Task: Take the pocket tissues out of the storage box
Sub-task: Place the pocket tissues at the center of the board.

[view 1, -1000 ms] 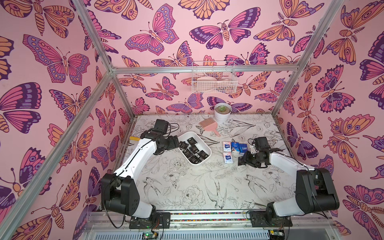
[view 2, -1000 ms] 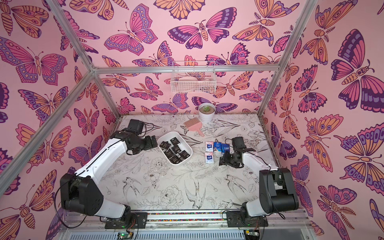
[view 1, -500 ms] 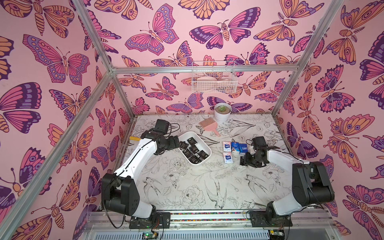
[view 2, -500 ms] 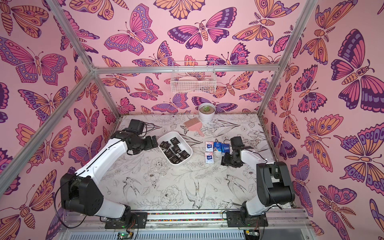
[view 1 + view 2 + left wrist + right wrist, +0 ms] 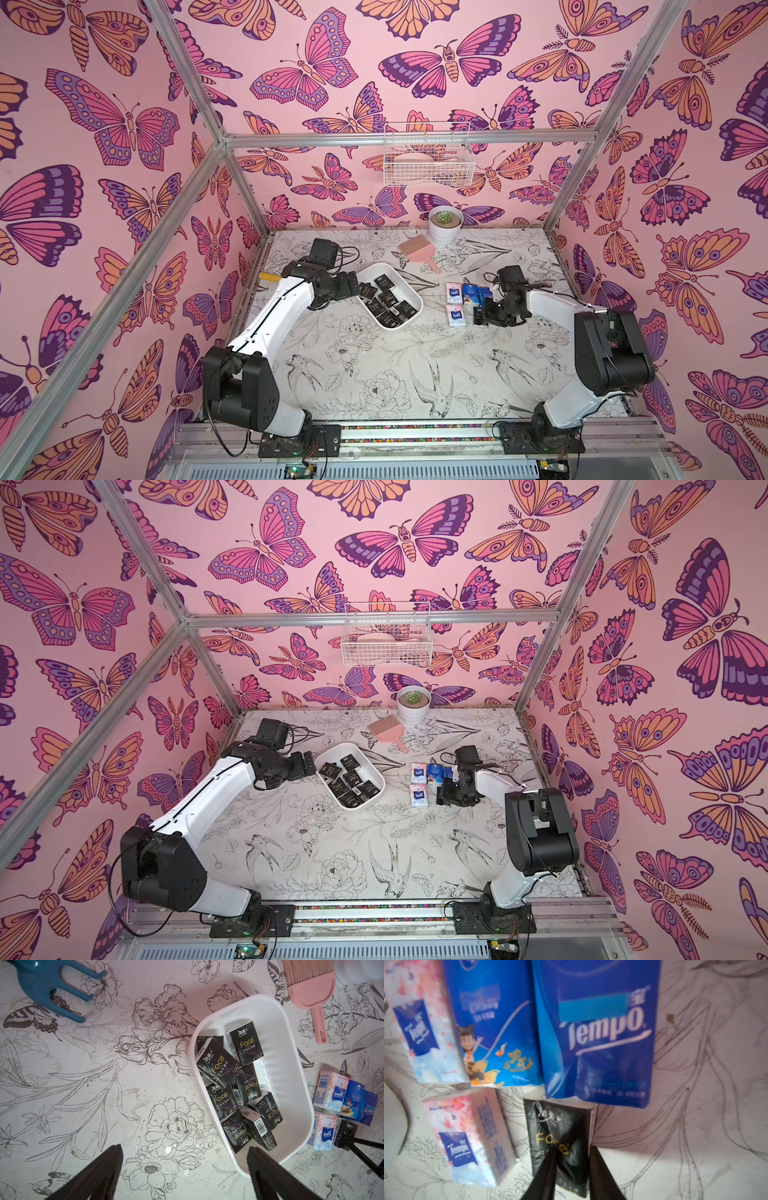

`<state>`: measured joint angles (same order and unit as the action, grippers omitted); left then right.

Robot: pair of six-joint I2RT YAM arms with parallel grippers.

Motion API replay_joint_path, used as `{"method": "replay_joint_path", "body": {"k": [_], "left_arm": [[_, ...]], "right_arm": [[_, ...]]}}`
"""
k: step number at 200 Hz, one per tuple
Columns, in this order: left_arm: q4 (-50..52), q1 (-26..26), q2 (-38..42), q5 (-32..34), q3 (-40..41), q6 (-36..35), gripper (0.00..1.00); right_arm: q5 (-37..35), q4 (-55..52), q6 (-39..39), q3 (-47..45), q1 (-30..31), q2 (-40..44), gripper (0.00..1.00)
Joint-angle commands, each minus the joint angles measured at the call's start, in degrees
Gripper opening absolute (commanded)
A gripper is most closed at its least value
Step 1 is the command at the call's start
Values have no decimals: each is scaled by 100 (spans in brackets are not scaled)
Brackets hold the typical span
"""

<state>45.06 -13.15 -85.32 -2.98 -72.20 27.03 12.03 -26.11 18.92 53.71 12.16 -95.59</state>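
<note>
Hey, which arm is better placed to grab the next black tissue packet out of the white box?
Left. Its open gripper hangs at the storage box rim, over the table. The right gripper sits across the table on a black packet beside the blue ones.

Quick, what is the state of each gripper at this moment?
Left gripper: open, holding nothing, at the storage box.
Right gripper: closed on a black tissue packet on the table.
</note>
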Motion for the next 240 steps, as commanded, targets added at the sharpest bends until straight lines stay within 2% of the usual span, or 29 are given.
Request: {"method": "replay_joint_path", "body": {"k": [1, 101, 175, 207, 240], "left_arm": [[110, -17, 42, 104, -12, -66, 100], [112, -9, 108, 139, 83, -77, 100], [123, -13, 79, 96, 5, -75, 100], [114, -20, 14, 72, 29, -31, 100], [117, -35, -19, 69, 22, -40, 100]], "right_arm": [[11, -275, -150, 127, 180, -184, 28], [32, -405, -114, 542, 431, -292, 32], [-245, -925, -173, 878, 563, 495, 42], [-276, -862, -265, 1484, 1269, 335, 45], [-511, -1039, -593, 2758, 2349, -467, 49]]}}
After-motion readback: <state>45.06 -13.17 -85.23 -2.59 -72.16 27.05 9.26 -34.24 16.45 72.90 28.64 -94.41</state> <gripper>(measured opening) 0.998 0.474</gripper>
